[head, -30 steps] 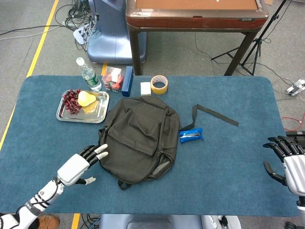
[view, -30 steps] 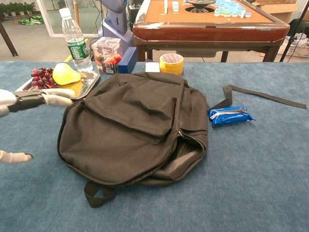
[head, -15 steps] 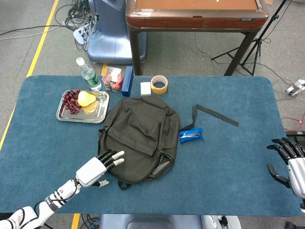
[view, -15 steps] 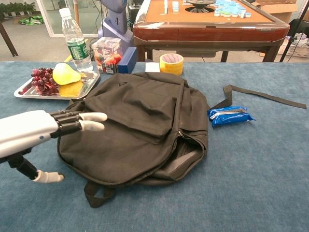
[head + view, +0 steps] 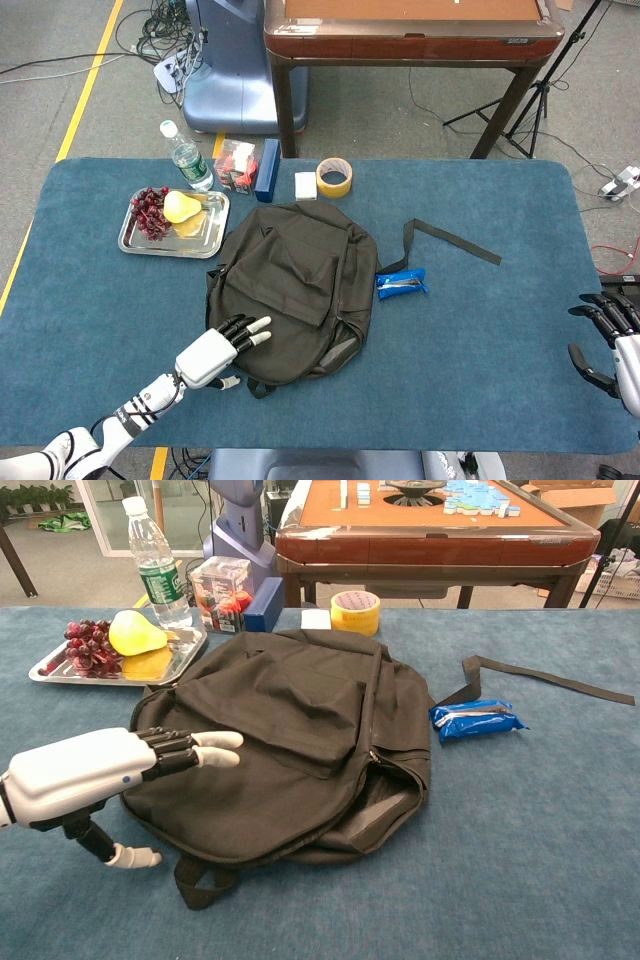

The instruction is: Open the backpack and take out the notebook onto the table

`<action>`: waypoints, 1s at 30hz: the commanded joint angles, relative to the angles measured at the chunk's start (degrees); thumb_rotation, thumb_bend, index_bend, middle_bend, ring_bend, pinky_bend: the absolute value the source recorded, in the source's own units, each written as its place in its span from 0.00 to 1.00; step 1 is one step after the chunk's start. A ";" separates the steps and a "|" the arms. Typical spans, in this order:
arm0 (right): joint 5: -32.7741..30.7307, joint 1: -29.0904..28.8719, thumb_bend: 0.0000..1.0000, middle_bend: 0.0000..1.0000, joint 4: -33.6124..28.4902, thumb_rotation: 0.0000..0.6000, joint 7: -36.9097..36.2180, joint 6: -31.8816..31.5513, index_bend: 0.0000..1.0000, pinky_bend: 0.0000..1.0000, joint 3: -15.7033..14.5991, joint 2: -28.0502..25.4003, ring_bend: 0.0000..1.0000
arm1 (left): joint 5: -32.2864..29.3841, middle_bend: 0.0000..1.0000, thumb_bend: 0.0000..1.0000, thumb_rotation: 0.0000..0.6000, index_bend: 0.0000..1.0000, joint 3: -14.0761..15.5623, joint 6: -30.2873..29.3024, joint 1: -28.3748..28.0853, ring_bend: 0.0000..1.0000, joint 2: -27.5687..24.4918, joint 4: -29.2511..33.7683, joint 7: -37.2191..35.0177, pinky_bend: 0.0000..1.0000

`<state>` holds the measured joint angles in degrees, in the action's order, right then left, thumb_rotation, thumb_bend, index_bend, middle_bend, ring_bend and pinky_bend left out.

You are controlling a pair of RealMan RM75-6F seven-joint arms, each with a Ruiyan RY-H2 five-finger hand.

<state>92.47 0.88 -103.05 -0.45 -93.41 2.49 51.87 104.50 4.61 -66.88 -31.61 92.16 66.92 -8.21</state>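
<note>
A brown wooden table (image 5: 405, 40) stands on grey floor (image 5: 70, 40) beyond the blue-carpeted worktop (image 5: 480, 330); yellow floor tape (image 5: 85, 85) and tangled cables (image 5: 150, 35) lie left of the table

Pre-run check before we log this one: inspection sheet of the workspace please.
Surface: table with blue cloth.
Job's things: black backpack lying flat, side zipper partly open; notebook not seen.
Clutter: tray with grapes and yellow fruit, bottle, tape roll, blue packet, loose strap.
Hands: left hand over backpack's near-left edge, fingers extended, empty; right hand at right table edge, empty.
Cables: on floor behind table.
Surroundings: wooden table, tripod legs.
</note>
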 commanded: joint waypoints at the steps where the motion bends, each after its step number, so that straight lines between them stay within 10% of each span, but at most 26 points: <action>1: -0.02 0.09 0.36 0.25 0.16 1.00 -0.16 -0.10 0.35 0.28 0.01 0.01 0.17 | -1.17 0.00 0.21 1.00 0.10 -0.70 -0.22 -0.39 0.00 0.71 0.29 -0.85 0.05; 30: -0.44 1.05 0.36 0.25 3.24 1.00 -3.54 -0.88 0.35 0.28 -0.08 0.61 0.17 | -10.85 0.01 0.20 1.00 0.38 -5.85 5.44 -5.08 0.00 3.46 6.36 1.19 0.05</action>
<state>92.04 1.91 -99.83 -3.97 -94.27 2.42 52.47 94.09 -1.27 -62.21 -36.29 96.26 72.44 -7.69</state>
